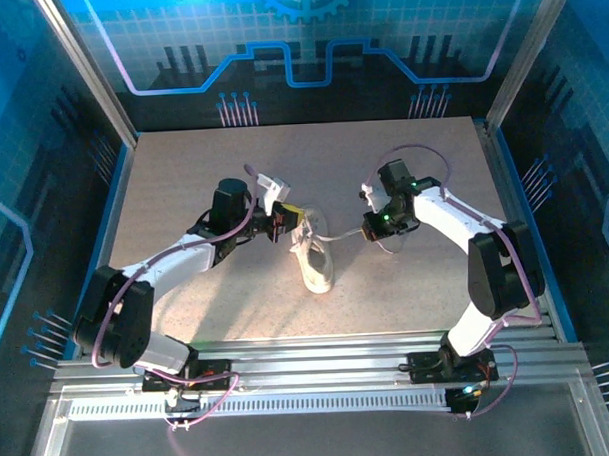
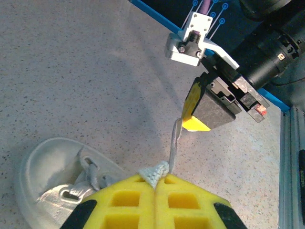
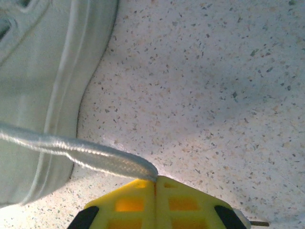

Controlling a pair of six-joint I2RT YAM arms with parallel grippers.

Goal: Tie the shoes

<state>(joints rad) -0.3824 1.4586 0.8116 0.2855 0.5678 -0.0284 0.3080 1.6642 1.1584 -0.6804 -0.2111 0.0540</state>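
The left gripper (image 2: 156,183) and right gripper (image 3: 155,183) are both clamped on a thin white lace (image 2: 174,143) stretched between them, beside the small white low-top sneaker (image 1: 314,260) at mid-frame in the top view, seemingly drawing it taut, so the next move likely calls for forming a loop without letting it slacken.

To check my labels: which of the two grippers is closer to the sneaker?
The left gripper, right beside the sneaker; the right gripper stands further away, holding a stretched lace.

Right gripper (image 3: 155,180): yellow pads pressed together, pinching the lace end just right of the shoe.
Lace (image 3: 81,151): stretches leftward across the shoe's (image 3: 43,71) side.
Table (image 3: 214,95): speckled, right of the shoe.
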